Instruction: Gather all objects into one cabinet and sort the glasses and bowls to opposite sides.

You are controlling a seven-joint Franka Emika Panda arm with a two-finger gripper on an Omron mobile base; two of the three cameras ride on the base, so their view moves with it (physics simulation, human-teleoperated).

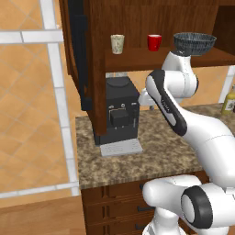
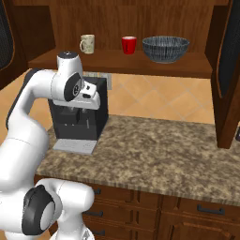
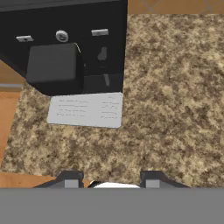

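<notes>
**On the cabinet shelf: three pieces lined up, sorting looks nearly done**

Inside the cabinet (image 2: 140, 18), the bowl (image 2: 166, 48) sits at three o'clock on the shelf, the red cup (image 2: 129, 45) at centre, the tumbler (image 2: 87, 43) at nine o'clock. Below stretches the bench (image 2: 154, 150) with a coffee machine (image 2: 78, 119). Glasses and bowl seem separated already; a second red cup may remain. The tool (image 3: 111, 180) hangs over the bench, tips spread, holding nothing.
</notes>
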